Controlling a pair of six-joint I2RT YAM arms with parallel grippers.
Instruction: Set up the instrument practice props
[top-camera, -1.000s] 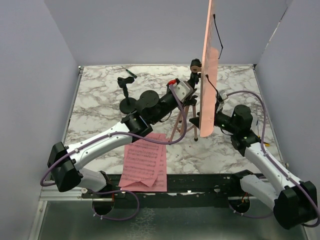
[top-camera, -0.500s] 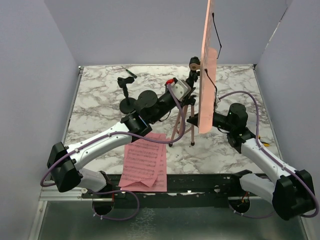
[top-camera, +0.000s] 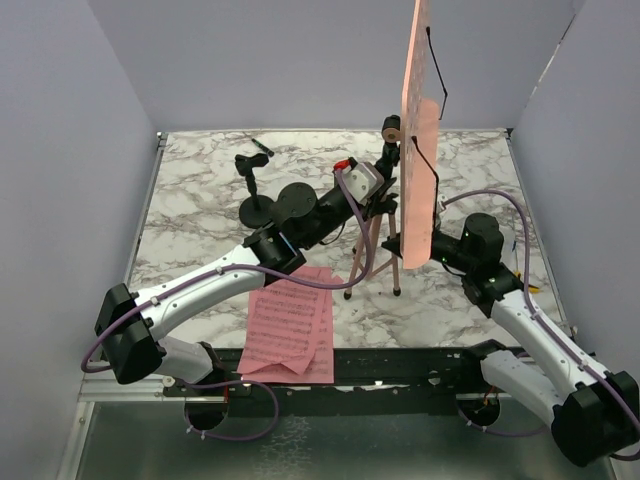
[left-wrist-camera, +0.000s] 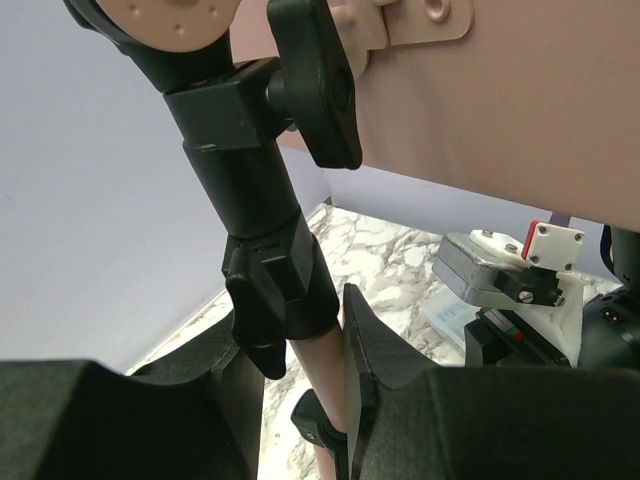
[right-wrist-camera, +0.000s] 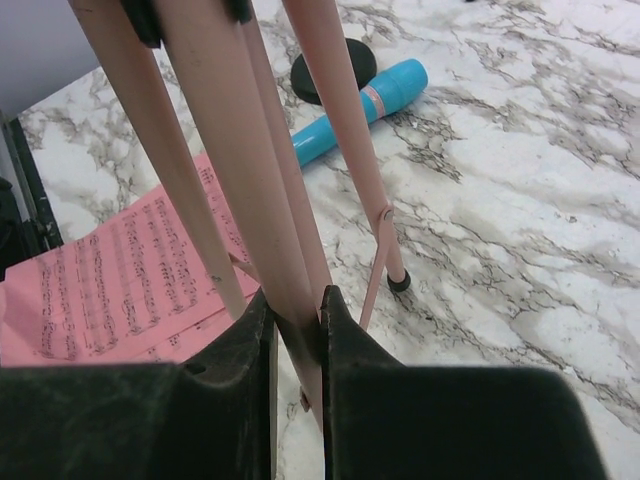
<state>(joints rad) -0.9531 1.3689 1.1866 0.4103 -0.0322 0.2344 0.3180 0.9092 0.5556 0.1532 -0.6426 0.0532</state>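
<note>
The salmon-pink music stand (top-camera: 420, 130) stands upright mid-table on thin tripod legs (top-camera: 372, 255). My left gripper (top-camera: 378, 200) is shut on its post (left-wrist-camera: 325, 375) just under the black clamp collar (left-wrist-camera: 275, 290), below the desk (left-wrist-camera: 520, 110). My right gripper (right-wrist-camera: 298, 325) is shut on one of the stand's pink legs (right-wrist-camera: 230, 150), low down; in the top view its fingertips show past the desk's left edge. Two pink sheet-music pages (top-camera: 290, 325) lie flat near the front edge, also seen under the legs as the pages (right-wrist-camera: 110, 280). The light-blue tube (right-wrist-camera: 365, 105) lies on the marble beyond the legs.
A small black stand on a round base (top-camera: 256, 205) sits left of centre, with a dark pen-like item (top-camera: 262, 147) near the back edge. Grey walls close in three sides. The right arm's wrist (top-camera: 478, 240) lies close to the right of the stand.
My right gripper has closed onto a leg of the stand. The stand's feet have shifted slightly toward the front. The left gripper has kept its hold on the post.
</note>
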